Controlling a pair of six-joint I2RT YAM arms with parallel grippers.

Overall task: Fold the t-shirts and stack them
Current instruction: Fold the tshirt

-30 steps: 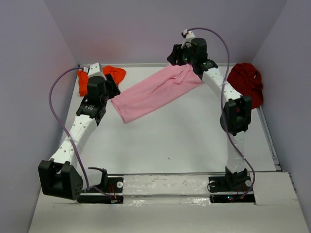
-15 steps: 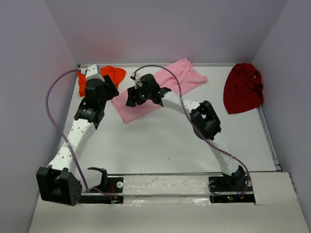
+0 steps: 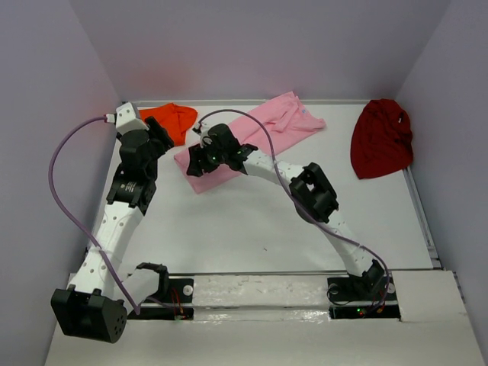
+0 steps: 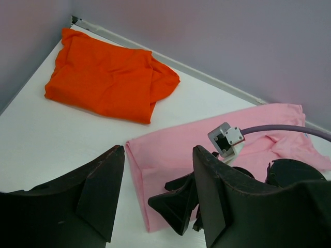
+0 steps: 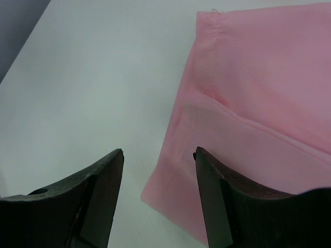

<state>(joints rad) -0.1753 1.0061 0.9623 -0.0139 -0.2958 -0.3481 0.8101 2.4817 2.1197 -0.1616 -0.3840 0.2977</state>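
The left gripper is high up near the orange shirt and the right gripper [image 5: 159,151] hovers open and empty by the near-left end of the pink shirt [image 3: 278,123], a long strip across the far table, likely poised to fold it, while the orange shirt [image 3: 169,118] and red shirt [image 3: 381,137] lie apart.

Orange tee [image 3: 169,120] sits rumpled in table's [image 3: 229,229] far-left corner. Pink tee [image 3: 282,122], folded into long strip, lies diag. beside it toward far edge. Dark red tee [image 3: 381,137] is bunched at right edge.
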